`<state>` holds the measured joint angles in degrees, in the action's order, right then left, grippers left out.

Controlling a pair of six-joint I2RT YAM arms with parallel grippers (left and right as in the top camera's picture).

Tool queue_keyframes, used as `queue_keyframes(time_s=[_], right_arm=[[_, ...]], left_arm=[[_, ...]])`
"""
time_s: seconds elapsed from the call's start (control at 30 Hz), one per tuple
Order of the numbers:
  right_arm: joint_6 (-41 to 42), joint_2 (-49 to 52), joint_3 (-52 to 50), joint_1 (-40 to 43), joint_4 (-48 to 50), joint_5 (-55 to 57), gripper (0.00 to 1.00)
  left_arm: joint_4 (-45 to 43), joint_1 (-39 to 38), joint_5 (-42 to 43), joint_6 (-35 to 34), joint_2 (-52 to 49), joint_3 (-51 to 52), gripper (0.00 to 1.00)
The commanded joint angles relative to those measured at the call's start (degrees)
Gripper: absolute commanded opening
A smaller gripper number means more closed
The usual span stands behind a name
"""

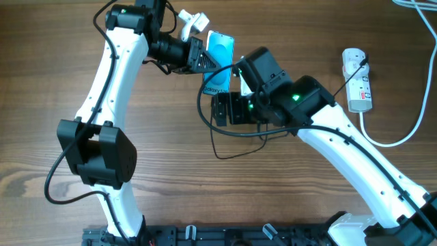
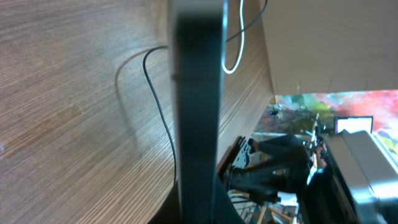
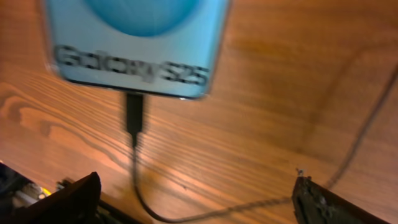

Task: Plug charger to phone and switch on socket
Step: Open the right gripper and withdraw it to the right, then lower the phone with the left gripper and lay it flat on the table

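Showing a bright teal-blue screen with "Galaxy S25" in dark letters on a pale strip near its lower edge, the phone (image 3: 134, 37) is held up off the wooden worktop (image 1: 54, 41) near its far middle, tilted, with the left hand (image 1: 205, 58) closed on it. In the left wrist view the phone appears only edge-on, as a dark upright slab. The charger (image 3: 134, 118) has its small black plug tip seated in the phone's bottom edge, and its thin black cable drops from there and loops over the wood. The right hand (image 3: 199, 205) sits just below the phone with its fingers (image 3: 68, 199) spread wide and gripping nothing. The socket (image 1: 358, 82), white with small red marks, lies well apart on the right.
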<state>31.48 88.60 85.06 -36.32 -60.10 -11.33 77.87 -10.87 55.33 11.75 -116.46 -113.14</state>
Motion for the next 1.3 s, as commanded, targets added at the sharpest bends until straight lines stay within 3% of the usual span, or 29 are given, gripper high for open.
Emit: queue_keyframes(time_s=[0.0,0.2,0.3,0.87,1.0,1.13,1.27], right_arm=[[3.4,-4.4,1.2,4.2,-2.8,-0.8,1.0],[1.2,-9.9,1.2,13.2,-6.7,-0.8,1.0],[-1.5,-9.8,1.0,15.0,-9.1,-0.7,1.0],[-1.4,-8.3,0.3,15.0,-9.9,-0.8,1.0],[-1.4,-8.3,0.3,15.0,-9.9,-1.7,1.0],[-1.4,-8.3,0.3,15.0,-9.9,-1.9,1.0],[-1.4,-8.3,0.3,15.0,-9.9,-1.9,1.0]], left_arm=[[2.3,-0.2,3.2,10.6,0.9,-0.3,0.04],[12.4,-0.2,15.1,32.6,1.0,-0.3,0.04],[16.0,-0.2,17.9,39.4,1.0,-0.3,0.04],[16.5,-0.2,17.9,39.8,1.0,-0.3,0.04],[14.0,-0.2,17.8,33.6,1.0,-0.3,0.04],[5.9,-0.2,12.9,17.6,1.0,-0.3,0.04],[-2.0,-0.3,0.1,-3.0,0.8,-0.3,0.04]])
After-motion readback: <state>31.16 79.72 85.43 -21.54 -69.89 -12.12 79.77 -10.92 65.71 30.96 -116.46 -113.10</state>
